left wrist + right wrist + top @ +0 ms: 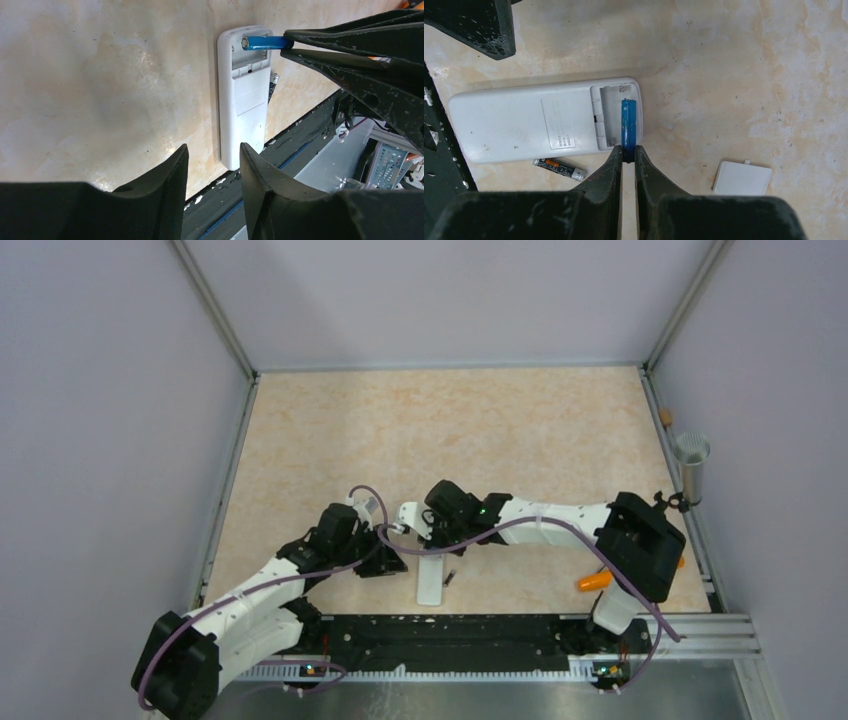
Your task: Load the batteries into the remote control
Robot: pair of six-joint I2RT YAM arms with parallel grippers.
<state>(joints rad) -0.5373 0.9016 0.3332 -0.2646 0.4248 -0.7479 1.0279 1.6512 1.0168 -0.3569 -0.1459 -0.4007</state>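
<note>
Right gripper (pixel 626 151) pinches blue battery (pixel 628 122) crosswise in the remote control's (pixel 519 120) open end; left gripper (pixel 214 150) half-open, empty, beside its left long side.

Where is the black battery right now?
The black battery lies flat on the table beside the long edge of the white remote, to its right in the top view.

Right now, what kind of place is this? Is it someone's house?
Probably a robot test booth, not a house: plain walls box in one table, two robot arms are bolted to a metal rail at its edge, and the right gripper holds a blue battery at a remote.
</note>
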